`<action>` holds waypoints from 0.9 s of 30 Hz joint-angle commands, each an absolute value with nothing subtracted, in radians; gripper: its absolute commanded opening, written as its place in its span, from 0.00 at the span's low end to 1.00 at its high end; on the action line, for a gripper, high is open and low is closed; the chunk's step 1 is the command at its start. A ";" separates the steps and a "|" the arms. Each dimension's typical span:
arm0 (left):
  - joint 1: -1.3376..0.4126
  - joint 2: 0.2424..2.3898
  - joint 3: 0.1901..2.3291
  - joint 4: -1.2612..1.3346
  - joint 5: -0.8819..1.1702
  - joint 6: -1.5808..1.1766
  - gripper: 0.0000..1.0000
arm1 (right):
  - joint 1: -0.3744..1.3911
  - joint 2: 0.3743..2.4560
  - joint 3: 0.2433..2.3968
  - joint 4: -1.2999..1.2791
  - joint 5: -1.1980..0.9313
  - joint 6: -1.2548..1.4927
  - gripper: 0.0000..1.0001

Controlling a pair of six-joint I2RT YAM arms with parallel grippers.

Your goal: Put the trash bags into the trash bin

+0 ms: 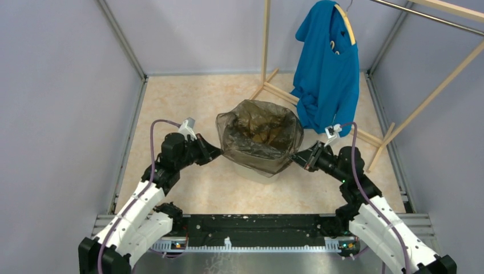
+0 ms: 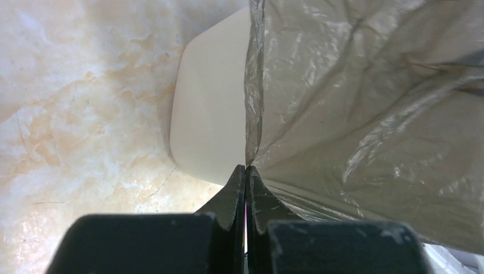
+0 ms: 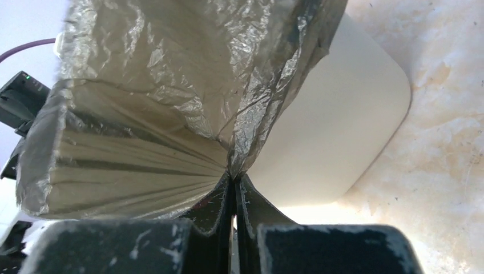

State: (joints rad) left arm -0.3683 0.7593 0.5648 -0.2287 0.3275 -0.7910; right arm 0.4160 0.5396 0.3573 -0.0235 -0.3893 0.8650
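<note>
Left claw [image 1: 216, 153], right claw [image 1: 295, 158] both clenched on trash bag [image 1: 259, 137] draped over bin [image 2: 211, 103], blue T-shirt [image 1: 328, 74], rack [image 1: 265, 40] behind

one bag [image 1: 259, 137], one bin [image 2: 211, 103], one T-shirt [image 1: 328, 74], one rack [image 1: 265, 40]

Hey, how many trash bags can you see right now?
1: the trash bag is spread open over the trash bin, pinched at opposite edges by the left gripper and right gripper. Another could be hidden inside.
</note>
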 commanded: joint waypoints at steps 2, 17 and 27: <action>-0.366 0.831 0.499 -0.112 0.378 -0.796 0.00 | 0.408 0.616 0.309 0.085 -0.405 0.833 0.00; -0.401 1.037 0.325 0.171 0.469 -0.837 0.00 | 0.408 0.850 0.188 0.224 -0.363 0.752 0.00; -0.419 1.079 0.304 0.170 0.399 -0.823 0.00 | 0.416 0.990 0.186 0.268 -0.343 0.720 0.01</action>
